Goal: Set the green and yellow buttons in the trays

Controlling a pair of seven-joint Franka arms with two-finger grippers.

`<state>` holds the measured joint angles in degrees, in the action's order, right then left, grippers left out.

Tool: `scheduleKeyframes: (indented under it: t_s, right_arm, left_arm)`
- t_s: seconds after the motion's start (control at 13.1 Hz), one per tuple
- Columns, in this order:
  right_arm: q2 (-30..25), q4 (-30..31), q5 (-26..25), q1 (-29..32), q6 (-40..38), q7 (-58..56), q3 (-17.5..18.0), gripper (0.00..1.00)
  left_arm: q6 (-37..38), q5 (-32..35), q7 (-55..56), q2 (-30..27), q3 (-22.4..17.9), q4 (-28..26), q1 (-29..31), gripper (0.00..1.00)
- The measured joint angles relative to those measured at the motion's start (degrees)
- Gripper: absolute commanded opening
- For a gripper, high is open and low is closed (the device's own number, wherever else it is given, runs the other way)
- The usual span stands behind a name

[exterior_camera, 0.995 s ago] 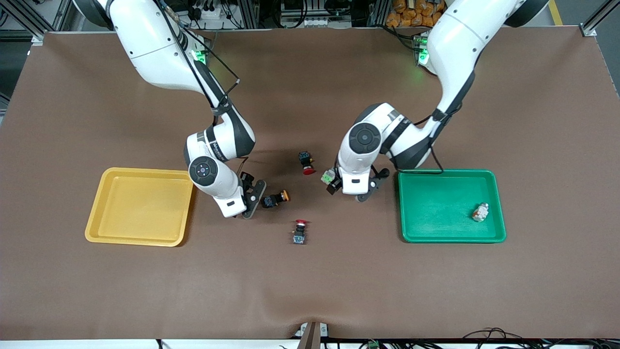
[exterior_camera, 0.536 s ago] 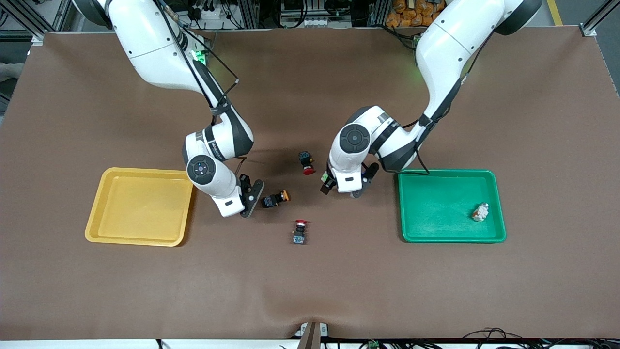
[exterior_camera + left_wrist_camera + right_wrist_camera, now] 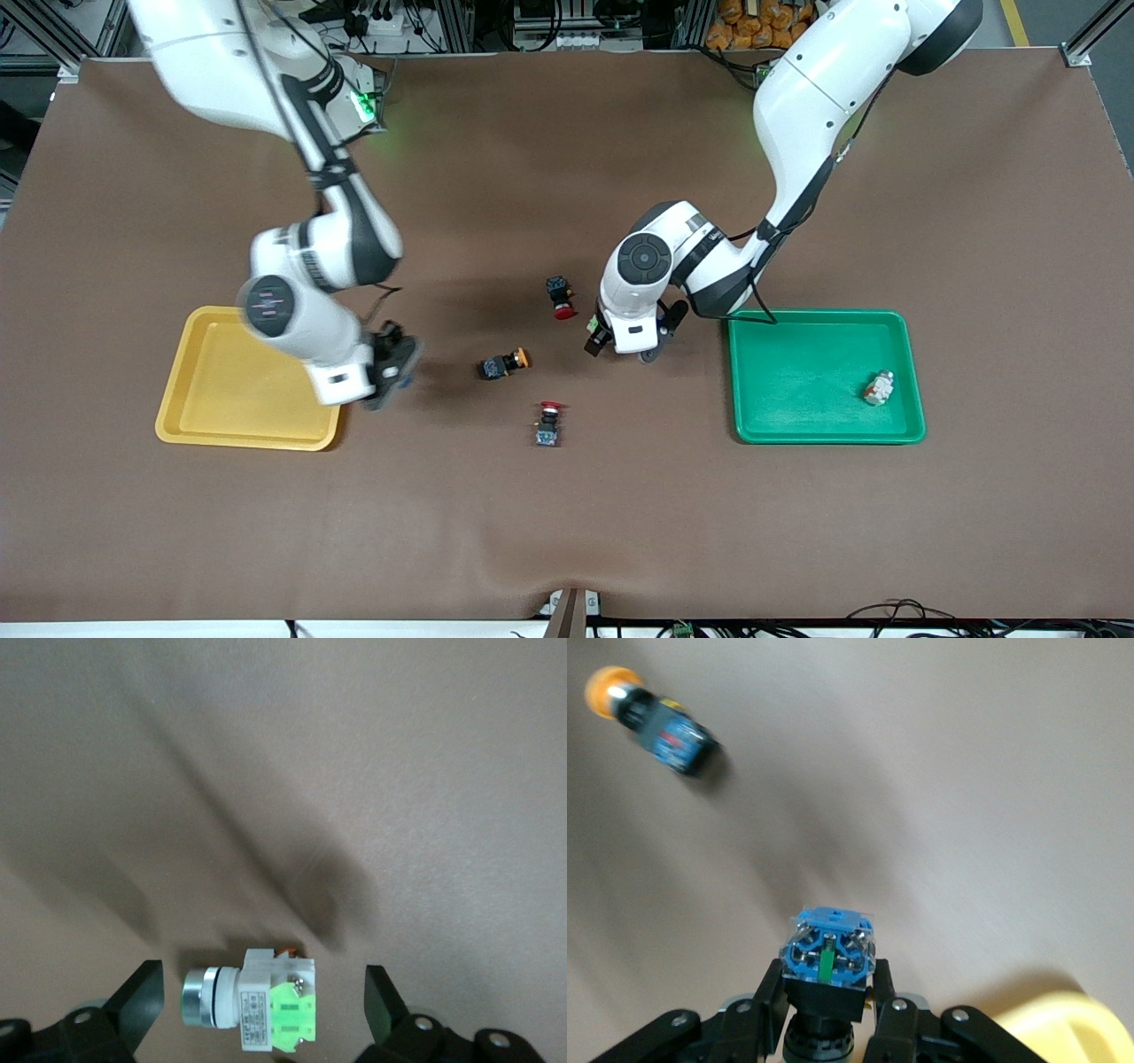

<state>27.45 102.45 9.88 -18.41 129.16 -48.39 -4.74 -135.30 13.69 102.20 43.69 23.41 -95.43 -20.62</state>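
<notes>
My right gripper (image 3: 392, 361) is shut on a black-and-blue switch (image 3: 828, 974), blue base outward and cap hidden. It hangs over the table beside the yellow tray (image 3: 252, 439), whose corner shows in the right wrist view (image 3: 1063, 1028). A yellow-capped button (image 3: 503, 362) lies on the table mid-way between the trays; it also shows in the right wrist view (image 3: 656, 718). My left gripper (image 3: 623, 346) is open, its fingers on either side of a green-faced button (image 3: 266, 1005) lying on its side on the table. Another white-grey button (image 3: 879, 387) lies in the green tray (image 3: 828, 312).
Two red-capped black-and-blue switches lie mid-table: one (image 3: 560, 297) farther from the front camera than the yellow-capped button, one (image 3: 547, 424) nearer. The brown mat lies flat at its front edge (image 3: 496, 549).
My right arm has swung away from the yellow-capped button toward the yellow tray, carrying its switch. My left gripper has shifted slightly toward the table's middle over the green-faced button.
</notes>
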Motion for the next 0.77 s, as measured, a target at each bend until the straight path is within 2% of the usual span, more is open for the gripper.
scheduleKeyframes:
  t_s: [0.38, 0.46, 0.54, 0.61, 0.69, 0.77]
  right_arm:
    - [-0.4, -0.4, 0.0, 9.4, -0.4, -2.1, 0.0, 0.00]
    - [-0.4, -1.5, 0.0, 11.0, -1.4, -4.4, 0.0, 0.00]
    - [-0.4, -3.3, 0.0, 12.8, -4.2, -6.7, 0.0, 0.00]
    - [-0.5, -5.7, 0.0, 14.5, -7.8, -8.7, 0.0, 0.11]
    - [-0.6, -7.8, 0.0, 16.0, -11.2, -10.0, 0.0, 0.60]
    - [-0.7, -9.8, 0.0, 16.9, -13.8, -11.1, 0.0, 1.00]
  left_arm:
    - [-0.5, 0.0, 0.0, 1.5, 0.0, -0.3, -0.6, 0.98]
    - [-0.6, 0.0, 0.0, 1.8, 0.0, -0.4, -0.7, 0.57]
    - [-0.8, 0.2, 0.0, 2.0, 0.0, -0.4, -0.7, 0.26]
    - [-1.0, 0.6, 0.0, 2.0, 0.0, -0.4, -0.7, 0.01]
    - [-1.6, 1.0, 0.0, 2.0, 0.0, -0.3, -0.7, 0.00]
    - [-1.9, 1.3, 0.0, 2.0, 0.0, -0.1, -0.8, 0.00]
